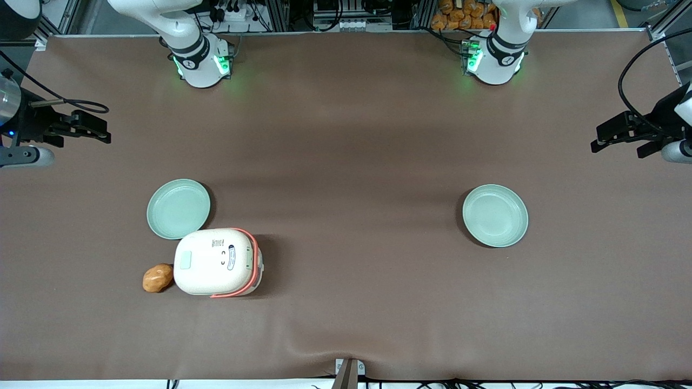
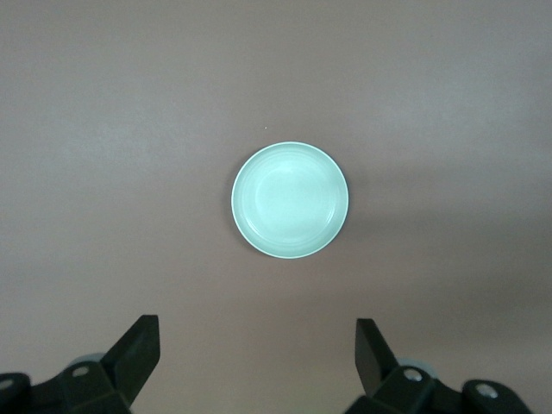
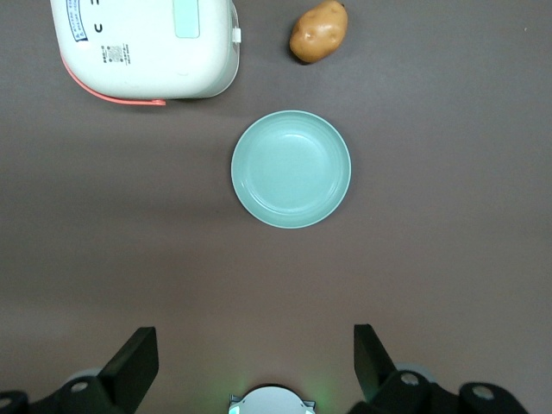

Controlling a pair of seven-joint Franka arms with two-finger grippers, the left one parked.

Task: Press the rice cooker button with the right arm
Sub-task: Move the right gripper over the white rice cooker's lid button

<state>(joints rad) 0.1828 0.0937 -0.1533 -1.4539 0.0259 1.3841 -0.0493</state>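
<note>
Nearest the front camera sits the rice cooker (image 1: pixel 218 262), with a potato (image 1: pixel 157 277) just beside it and a pale-green plate (image 1: pixel 178 209) touching its edge on the side farther from the camera. Up in the air, well apart from all that, the right arm's claw (image 1: pixel 81 128) hangs with its fingers spread wide, holding nothing; the plate lies straight below it, the cooker past that. I'd guess the cooker is light, hard plastic, smooth enough to skid if shoved sideways. No gripping needed: press straight down on the mint-green panel (image 3: pixel 186 18) on its lid, fingertip only.
</note>
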